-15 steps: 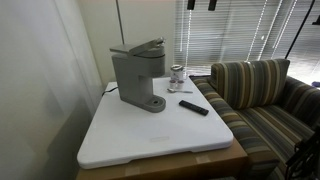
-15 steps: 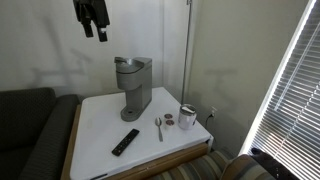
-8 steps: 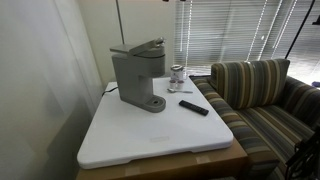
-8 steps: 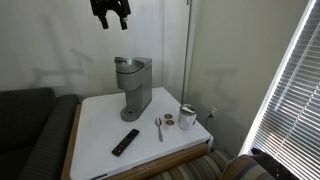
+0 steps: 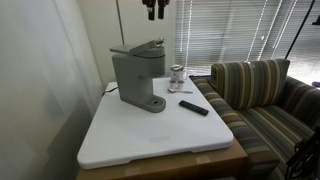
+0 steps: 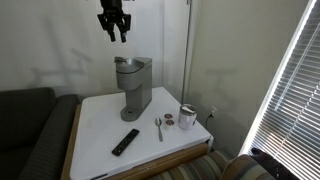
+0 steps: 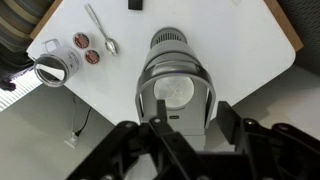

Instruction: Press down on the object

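Overhead, tool (image 6: 116, 36) open, empty, above grey coffee maker (image 6: 133, 85); white table (image 5: 150, 135), striped sofa (image 5: 262, 90), window blinds (image 5: 230, 30).

A black remote (image 6: 125, 142), a spoon (image 6: 159, 127) and a cup (image 6: 187, 117) sit on the white table (image 6: 98, 122).

Hand (image 6: 115, 36) above coffee maker (image 6: 134, 85) on table (image 6: 100, 150), remote (image 6: 125, 141), spoon (image 6: 159, 127) and cup (image 6: 187, 117) near its base

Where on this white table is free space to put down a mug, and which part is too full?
In an exterior view, the wide bare patch of the table between the coffee maker, the remote and the near edge is free. Crowded: the corner holding cup, pods and spoon.
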`<state>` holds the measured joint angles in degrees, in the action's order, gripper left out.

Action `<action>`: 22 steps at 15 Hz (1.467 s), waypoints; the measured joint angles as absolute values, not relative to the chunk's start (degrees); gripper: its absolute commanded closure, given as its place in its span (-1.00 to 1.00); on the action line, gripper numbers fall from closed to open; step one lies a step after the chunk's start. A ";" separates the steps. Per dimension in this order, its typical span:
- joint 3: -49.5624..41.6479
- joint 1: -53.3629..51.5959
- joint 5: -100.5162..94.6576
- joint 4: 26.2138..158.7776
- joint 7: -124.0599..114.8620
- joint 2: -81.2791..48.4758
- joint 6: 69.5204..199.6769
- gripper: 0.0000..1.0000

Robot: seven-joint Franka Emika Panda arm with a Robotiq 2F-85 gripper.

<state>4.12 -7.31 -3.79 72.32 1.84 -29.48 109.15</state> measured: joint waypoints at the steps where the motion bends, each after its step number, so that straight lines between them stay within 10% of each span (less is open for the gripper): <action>1: 4.12 -7.46 -3.79 71.18 1.83 -30.53 108.51 0.65; 4: 4.08 -7.60 -3.79 68.69 1.60 -32.95 106.63 0.98; 22: 3.53 -7.94 -3.79 63.67 -6.50 -38.00 96.30 1.00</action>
<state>3.53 -7.94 -3.79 63.67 -6.50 -38.00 96.30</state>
